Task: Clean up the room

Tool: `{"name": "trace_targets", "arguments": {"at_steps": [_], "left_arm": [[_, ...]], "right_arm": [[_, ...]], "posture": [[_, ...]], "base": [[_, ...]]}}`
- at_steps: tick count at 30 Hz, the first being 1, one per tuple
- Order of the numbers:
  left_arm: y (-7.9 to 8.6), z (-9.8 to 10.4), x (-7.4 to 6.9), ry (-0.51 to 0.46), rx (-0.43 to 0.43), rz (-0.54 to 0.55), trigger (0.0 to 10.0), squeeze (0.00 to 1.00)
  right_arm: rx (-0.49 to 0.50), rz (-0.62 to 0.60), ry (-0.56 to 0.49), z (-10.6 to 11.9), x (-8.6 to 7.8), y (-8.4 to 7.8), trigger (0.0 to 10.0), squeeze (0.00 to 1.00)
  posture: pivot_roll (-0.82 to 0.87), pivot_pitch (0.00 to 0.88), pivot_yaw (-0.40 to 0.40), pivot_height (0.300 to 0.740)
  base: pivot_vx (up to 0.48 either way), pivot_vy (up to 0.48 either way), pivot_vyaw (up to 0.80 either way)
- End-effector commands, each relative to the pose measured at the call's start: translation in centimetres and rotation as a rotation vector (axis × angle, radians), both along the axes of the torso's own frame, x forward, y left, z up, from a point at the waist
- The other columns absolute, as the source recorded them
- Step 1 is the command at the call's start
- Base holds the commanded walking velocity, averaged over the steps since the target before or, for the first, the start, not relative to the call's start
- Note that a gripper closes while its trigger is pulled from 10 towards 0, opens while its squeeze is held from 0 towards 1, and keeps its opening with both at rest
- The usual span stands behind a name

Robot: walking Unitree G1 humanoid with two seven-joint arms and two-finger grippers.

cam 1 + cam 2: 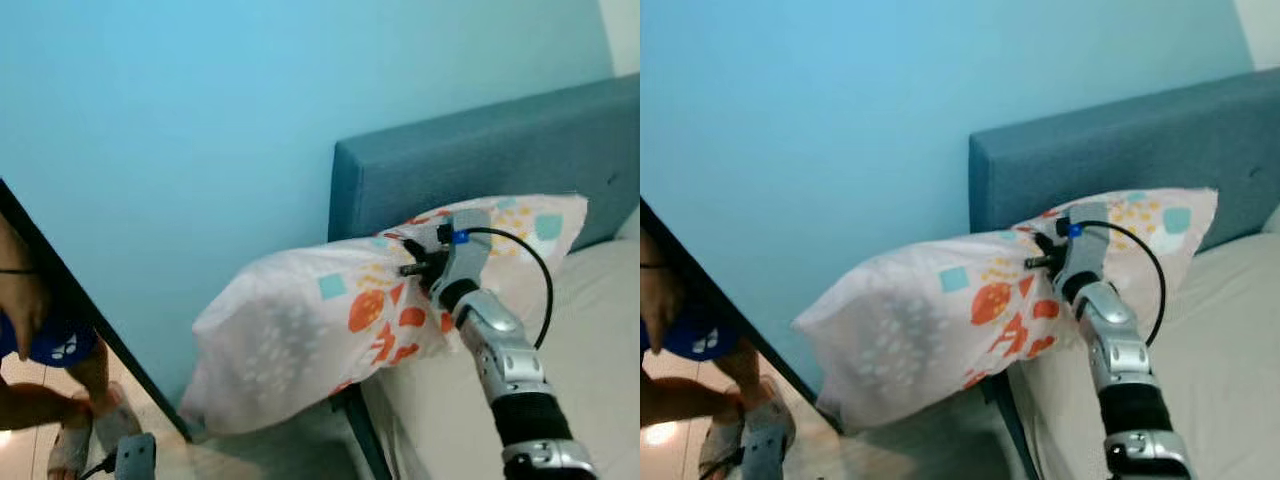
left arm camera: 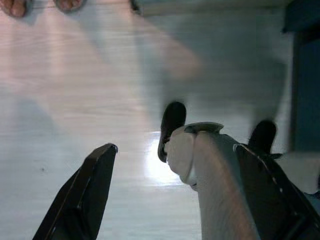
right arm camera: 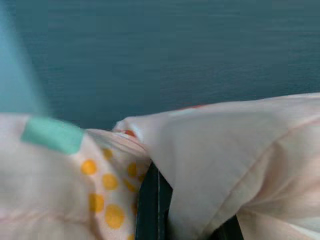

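Note:
A white pillow (image 1: 320, 330) with orange, yellow and teal patches hangs in the air at the head of the bed. One end reaches the teal headboard (image 1: 480, 160); the other sags out past the bed's side above the floor. My right gripper (image 1: 415, 265) is shut on the pillow's upper edge near the headboard. In the right wrist view, fabric (image 3: 210, 165) is bunched around the black fingers (image 3: 152, 205). My left gripper (image 2: 175, 147) hangs idle over the pale floor (image 2: 75, 90), open and holding nothing.
The beige mattress (image 1: 590, 340) lies to the right under my arm. A light blue wall (image 1: 200, 120) stands behind. At the left, beyond a dark door edge (image 1: 95, 335), a person in blue shorts (image 1: 55, 345) and sandals (image 1: 90, 430) stands on the floor.

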State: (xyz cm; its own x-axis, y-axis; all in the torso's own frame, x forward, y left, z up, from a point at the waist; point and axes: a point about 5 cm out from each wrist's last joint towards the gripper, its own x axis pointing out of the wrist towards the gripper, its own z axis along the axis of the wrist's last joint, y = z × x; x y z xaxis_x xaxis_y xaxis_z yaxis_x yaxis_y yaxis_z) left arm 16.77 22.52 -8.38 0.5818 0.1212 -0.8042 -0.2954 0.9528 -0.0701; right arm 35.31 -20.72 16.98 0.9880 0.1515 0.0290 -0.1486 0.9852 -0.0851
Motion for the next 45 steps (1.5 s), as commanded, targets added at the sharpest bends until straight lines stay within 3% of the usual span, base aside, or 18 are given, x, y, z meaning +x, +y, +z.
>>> {"name": "trace_targets", "arguments": {"at_steps": [1,7,15,17,20,22,23,28,31,34,35,37,40,44,45], "left_arm": [[0.1,-0.2,-0.4,0.01,-0.005,0.009,10.0,0.0],[0.2,-0.1,-0.4,0.005,-0.002,0.02,10.0,0.0],[0.6,-0.1,-0.5,0.007,0.013,0.017,10.0,0.0],[0.7,-0.1,-0.5,0.008,0.017,0.01,10.0,0.0],[0.7,-0.1,-0.6,0.008,0.017,0.009,10.0,0.0],[0.7,-0.1,-0.7,0.008,0.02,0.006,10.0,0.0],[0.9,-0.1,-0.9,0.009,0.025,0.001,10.0,0.0],[1.3,-0.2,-1.4,0.011,0.037,0.0,10.0,0.0],[2.3,-0.3,-2.5,0.019,0.06,0.005,10.0,0.0],[3.0,-0.3,-3.3,0.027,0.077,0.015,10.0,0.0],[4.4,0.0,-3.8,0.022,0.099,0.034,10.0,0.0],[6.2,0.8,-3.5,0.002,0.125,0.047,10.0,0.0],[7.2,1.2,-3.4,-0.007,0.142,0.046,10.0,0.0],[9.0,2.1,-3.8,-0.027,0.175,0.046,10.0,0.0],[9.0,2.1,-3.8,-0.027,0.175,0.046,10.0,0.0]], "right_arm": [[-0.011,-0.057,-0.081,2.0,0.2,-1.0,10.0,0.0],[-0.034,-0.096,-0.111,2.7,0.3,-2.1,10.0,0.0],[-0.14,-0.121,-0.168,4.4,0.7,-3.0,10.0,0.0],[-0.178,-0.153,-0.158,4.5,1.1,-4.2,10.0,0.0],[-0.19,-0.161,-0.153,4.5,1.2,-4.6,10.0,0.0],[-0.215,-0.216,-0.133,4.7,1.4,-6.5,10.0,0.0],[-0.225,-0.275,-0.117,5.1,1.4,-8.6,10.0,0.0],[-0.179,-0.338,-0.098,5.4,1.0,-11.0,10.0,0.0],[0.009,-0.36,-0.112,5.7,0.6,-12.8,10.0,0.0],[0.084,-0.311,-0.136,6.0,0.8,-12.7,10.0,0.0],[0.113,-0.256,-0.165,6.5,1.1,-12.1,10.0,0.0],[0.124,-0.224,-0.194,7.3,1.4,-11.8,10.0,0.0],[0.132,-0.205,-0.223,8.2,1.7,-11.5,10.0,0.0],[0.207,-0.135,-0.358,11.8,2.4,-10.3,10.0,0.0],[0.207,-0.135,-0.358,11.8,2.4,-10.3,10.0,0.0]], "posture": [[-0.14,0.109,0.023,0.74],[-0.13,0.109,0.024,0.74],[-0.13,0.114,0.031,0.74],[-0.12,0.12,0.036,0.74],[-0.12,0.12,0.036,0.74],[-0.11,0.129,0.04,0.74],[-0.1,0.146,0.043,0.74],[-0.08,0.184,0.047,0.74],[-0.04,0.247,0.062,0.74],[-0.02,0.269,0.07,0.74],[0.0,0.283,0.082,0.74],[0.02,0.303,0.091,0.74],[0.02,0.306,0.093,0.74],[0.05,0.332,0.105,0.74],[0.05,0.332,0.105,0.74]], "base": [[0.0,0.0,0.0],[0.0,0.0,0.0],[0.0,0.0,0.0],[0.0,0.0,0.0],[0.0,0.0,0.0],[0.0,0.0,0.0],[0.0,0.0,0.0],[0.0,0.0,0.0],[0.0,0.0,0.0],[0.0,0.0,0.0],[0.0,0.0,0.0],[0.0,0.0,0.0],[0.0,0.0,0.0],[0.0,0.0,0.0],[0.0,0.0,0.0]]}}
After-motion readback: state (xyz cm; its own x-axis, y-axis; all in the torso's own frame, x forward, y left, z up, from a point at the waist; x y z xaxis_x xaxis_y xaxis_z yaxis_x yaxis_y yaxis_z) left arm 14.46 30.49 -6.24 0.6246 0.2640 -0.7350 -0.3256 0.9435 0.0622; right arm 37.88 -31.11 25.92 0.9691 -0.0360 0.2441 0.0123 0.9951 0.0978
